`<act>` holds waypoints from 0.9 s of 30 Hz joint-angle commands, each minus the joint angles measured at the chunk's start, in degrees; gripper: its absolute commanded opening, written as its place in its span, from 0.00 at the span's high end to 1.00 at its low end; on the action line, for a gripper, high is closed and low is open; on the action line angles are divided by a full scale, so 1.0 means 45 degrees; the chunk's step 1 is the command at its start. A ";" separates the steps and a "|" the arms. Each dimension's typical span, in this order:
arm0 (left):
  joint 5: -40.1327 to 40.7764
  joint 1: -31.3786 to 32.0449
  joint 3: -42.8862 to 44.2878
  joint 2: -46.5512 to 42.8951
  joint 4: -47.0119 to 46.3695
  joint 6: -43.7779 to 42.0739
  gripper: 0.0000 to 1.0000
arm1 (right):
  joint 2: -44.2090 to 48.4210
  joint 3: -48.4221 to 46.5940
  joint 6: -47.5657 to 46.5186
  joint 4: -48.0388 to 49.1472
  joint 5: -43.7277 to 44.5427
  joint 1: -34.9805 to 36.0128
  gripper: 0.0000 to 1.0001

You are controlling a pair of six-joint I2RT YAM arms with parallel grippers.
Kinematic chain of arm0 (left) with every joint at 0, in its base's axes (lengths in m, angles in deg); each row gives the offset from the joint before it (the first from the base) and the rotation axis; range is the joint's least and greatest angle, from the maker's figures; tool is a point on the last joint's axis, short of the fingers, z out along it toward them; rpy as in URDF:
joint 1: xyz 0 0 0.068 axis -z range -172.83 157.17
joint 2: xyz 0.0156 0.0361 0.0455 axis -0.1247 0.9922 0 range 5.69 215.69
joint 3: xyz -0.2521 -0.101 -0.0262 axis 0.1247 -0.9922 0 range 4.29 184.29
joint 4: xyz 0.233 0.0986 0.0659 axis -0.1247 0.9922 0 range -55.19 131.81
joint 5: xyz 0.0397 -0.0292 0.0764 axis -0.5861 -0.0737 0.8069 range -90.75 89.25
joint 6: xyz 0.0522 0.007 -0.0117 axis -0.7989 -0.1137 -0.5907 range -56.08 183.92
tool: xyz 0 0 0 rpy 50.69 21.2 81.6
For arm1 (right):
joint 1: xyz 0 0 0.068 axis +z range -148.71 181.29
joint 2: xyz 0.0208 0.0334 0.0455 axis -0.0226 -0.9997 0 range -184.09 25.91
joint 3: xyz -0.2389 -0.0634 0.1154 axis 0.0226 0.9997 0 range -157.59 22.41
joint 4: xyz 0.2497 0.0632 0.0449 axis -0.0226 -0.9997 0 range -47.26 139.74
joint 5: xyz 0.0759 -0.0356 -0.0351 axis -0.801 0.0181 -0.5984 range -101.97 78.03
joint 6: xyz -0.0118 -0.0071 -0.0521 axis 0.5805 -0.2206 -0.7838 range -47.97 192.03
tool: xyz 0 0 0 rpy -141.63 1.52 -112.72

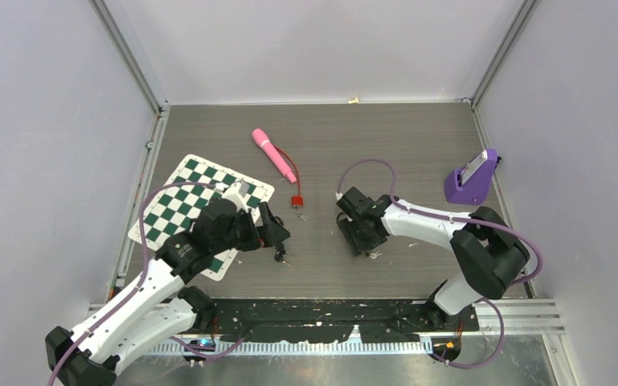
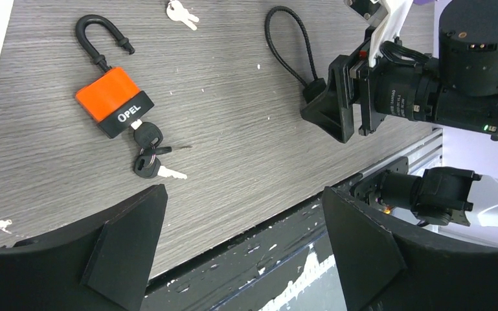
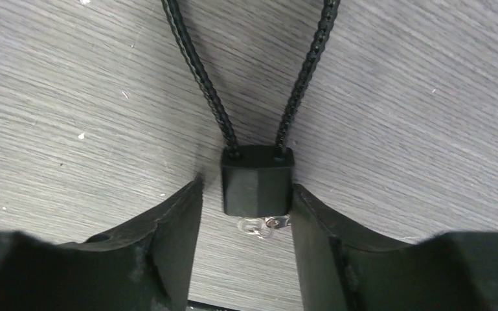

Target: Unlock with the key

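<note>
An orange and black padlock (image 2: pixel 113 102) lies on the wood-grain table, its shackle end free of the body. A black-headed key (image 2: pixel 146 135) sits in its base, with a second key (image 2: pixel 150 167) on the ring. In the top view the padlock (image 1: pixel 296 201) lies mostly hidden under my left gripper. My left gripper (image 2: pixel 244 194) is open and empty, near the table's front edge (image 1: pixel 280 241). A black cable lock (image 3: pixel 257 178) lies between the fingers of my right gripper (image 3: pixel 246 188). The right finger touches its body, and a gap shows at the left finger. A small silver key ring (image 3: pixel 259 225) lies at its base.
A red cable lock with silver keys (image 2: pixel 181 13) lies beyond the padlock. A green and white chessboard (image 1: pixel 189 201) lies at the left, a pink handle (image 1: pixel 273 154) at the back, and a purple stand (image 1: pixel 472 178) at the right. Black tape (image 1: pixel 321 318) lines the near edge.
</note>
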 commanded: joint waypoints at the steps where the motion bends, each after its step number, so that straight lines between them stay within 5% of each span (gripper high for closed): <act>1: -0.0514 -0.0065 -0.0162 0.0107 -0.1024 0.0320 0.04 | -0.0109 -0.0409 0.0515 0.0028 0.1462 0.0704 0.48; 4: -0.1122 -0.0055 -0.0480 0.0196 -0.1921 0.0336 0.01 | 0.0297 -0.0616 0.0564 0.0111 0.1884 0.1209 0.75; 9: -0.1607 -0.0058 -0.1439 0.0230 -0.3901 0.1405 0.04 | 0.1699 -0.0859 0.0394 0.0717 0.2037 0.2080 0.88; 19: -0.2752 -0.0065 -0.2918 0.1729 -0.9658 0.4010 0.08 | 0.4439 -0.1310 0.0172 0.2773 0.1193 0.3553 0.94; 27: -0.3183 0.0165 -0.2857 0.3084 -1.2482 0.4804 0.13 | 0.4405 -0.2003 0.0214 0.3160 0.0705 0.4167 0.94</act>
